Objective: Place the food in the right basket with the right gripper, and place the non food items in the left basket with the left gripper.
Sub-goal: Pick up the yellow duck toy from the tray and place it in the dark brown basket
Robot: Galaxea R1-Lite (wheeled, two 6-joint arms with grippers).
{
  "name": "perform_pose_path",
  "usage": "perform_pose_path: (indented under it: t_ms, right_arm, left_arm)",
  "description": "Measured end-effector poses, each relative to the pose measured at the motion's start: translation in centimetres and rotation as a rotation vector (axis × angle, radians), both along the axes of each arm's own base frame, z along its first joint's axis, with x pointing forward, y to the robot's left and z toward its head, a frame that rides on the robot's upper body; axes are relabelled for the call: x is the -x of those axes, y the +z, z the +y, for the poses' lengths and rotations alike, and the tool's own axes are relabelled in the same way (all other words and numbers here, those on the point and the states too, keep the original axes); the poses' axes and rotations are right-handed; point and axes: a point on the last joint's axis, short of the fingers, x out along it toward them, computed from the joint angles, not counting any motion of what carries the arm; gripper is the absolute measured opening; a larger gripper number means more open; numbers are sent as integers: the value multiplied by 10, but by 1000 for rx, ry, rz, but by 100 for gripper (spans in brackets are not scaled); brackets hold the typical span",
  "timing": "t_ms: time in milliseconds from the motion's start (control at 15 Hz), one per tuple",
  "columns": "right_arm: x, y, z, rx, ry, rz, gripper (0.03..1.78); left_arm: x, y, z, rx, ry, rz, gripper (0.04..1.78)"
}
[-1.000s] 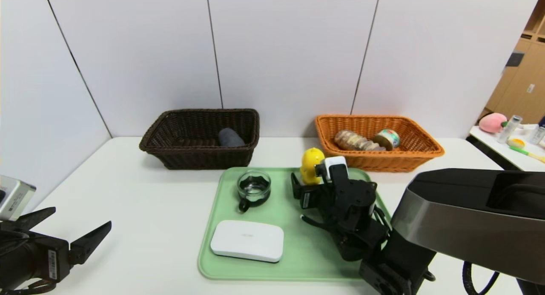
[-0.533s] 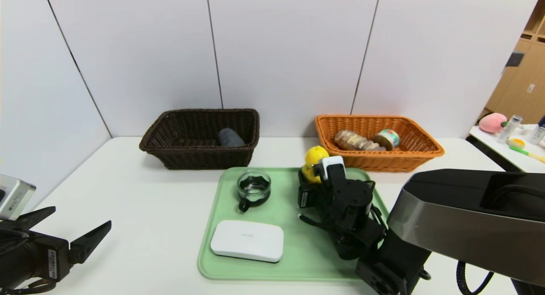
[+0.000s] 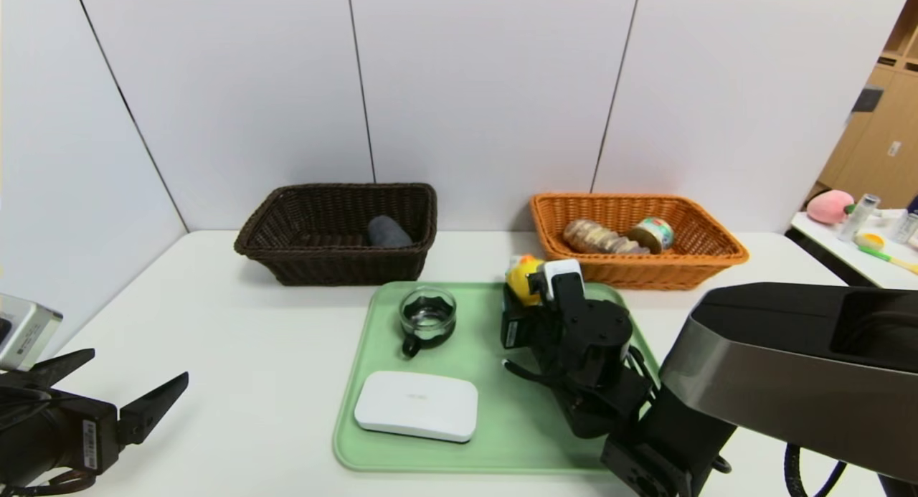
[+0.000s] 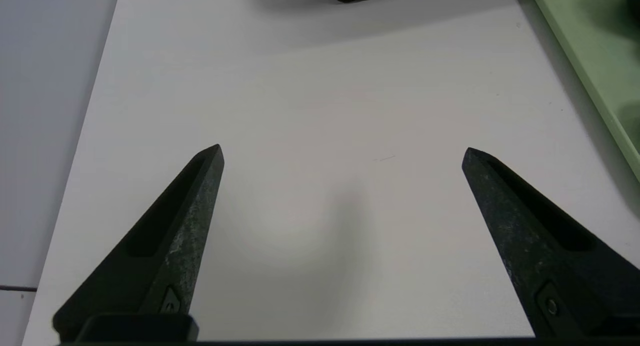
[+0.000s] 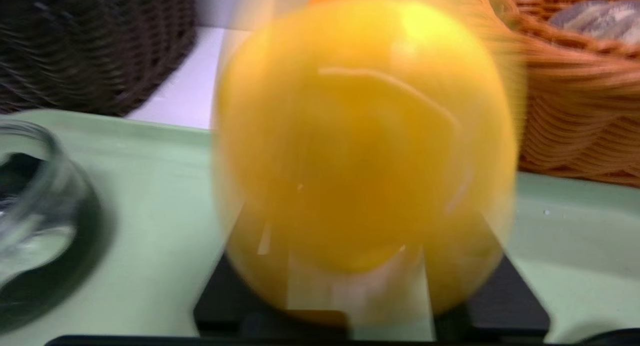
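Blurring duck toy (image 5: 365, 151) between right pincer (image 5: 370, 306) fingers, fingertips hidden.

yellow duck toy (image 3: 521, 279) tipped over at far edge of tray, just beside orange-tan basket (image 3: 717, 257), blurred; swirled bread roll (image 3: 599, 238) and green-label tin (image 3: 652, 234) lie touching inside that basket; rolled dark grey cloth (image 3: 388, 232) in dark brown basket (image 3: 323, 264); glass cup (image 3: 427, 316) upright, near flat white box (image 3: 417, 405), both on tray
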Motion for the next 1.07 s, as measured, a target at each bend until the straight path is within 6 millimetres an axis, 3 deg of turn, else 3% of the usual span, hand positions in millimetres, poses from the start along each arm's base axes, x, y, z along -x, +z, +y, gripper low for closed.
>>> perform_pose_path:
  t_ms: [333,600,1067]
  right_arm:
    - [25,51,2,-35,55,-105,69]
    - [34,80,1,-51,84,-182,69]
    - [21,158,20,-72,206,-351,69]
  left_arm:
    - [-1,-1,0,0,-1,6,169]
    - [-1,-1,0,-1,-2,8,169]
    - [0,-2,0,-3,-1,8,169]
